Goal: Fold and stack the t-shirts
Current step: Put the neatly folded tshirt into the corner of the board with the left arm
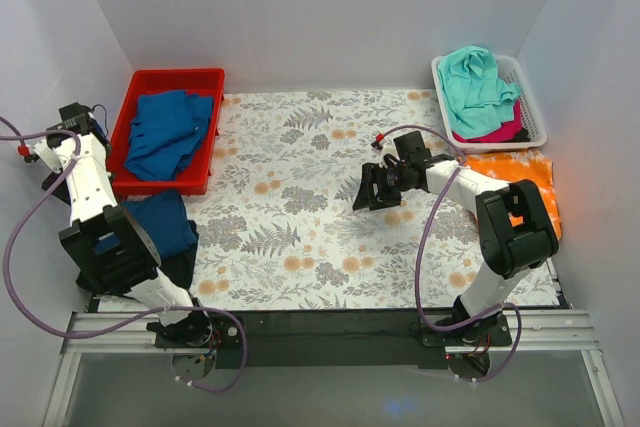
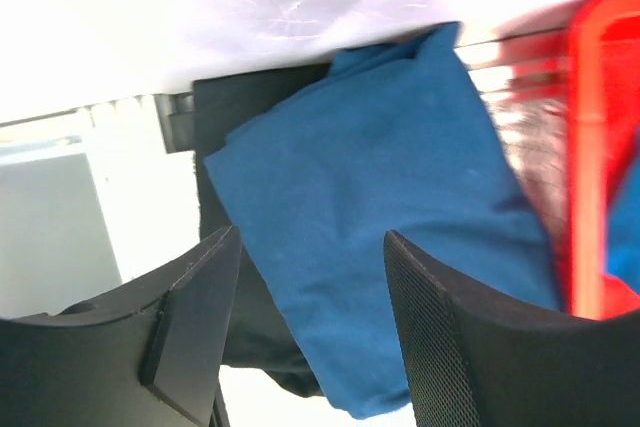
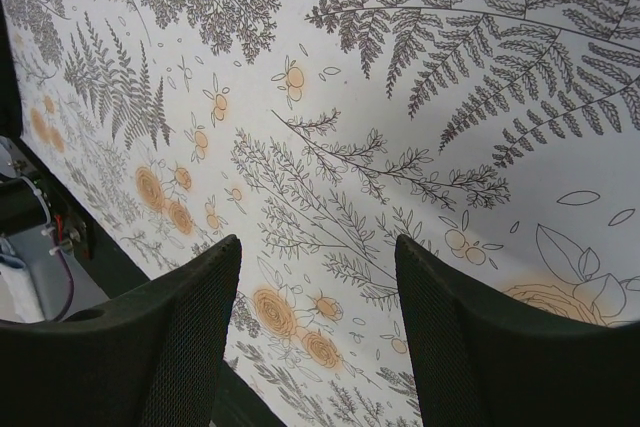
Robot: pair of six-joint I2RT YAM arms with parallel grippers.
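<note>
Folded mid-blue t-shirt (image 1: 160, 222) is laid at the table's (image 1: 300, 247) left edge, just beside the red bin (image 1: 175, 75), on top of a folded black one. The left gripper (image 2: 310, 237) is held facing it, fingers spread, nothing pinched. The right gripper (image 3: 317, 242) is held over the table's bare middle, fingers likewise spread, probably awaiting the next shirt.

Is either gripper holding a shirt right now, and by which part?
Nothing is held. The left gripper stands open above the blue shirt, no cloth between its fingers; the right gripper is open over the flowered tablecloth.
</note>
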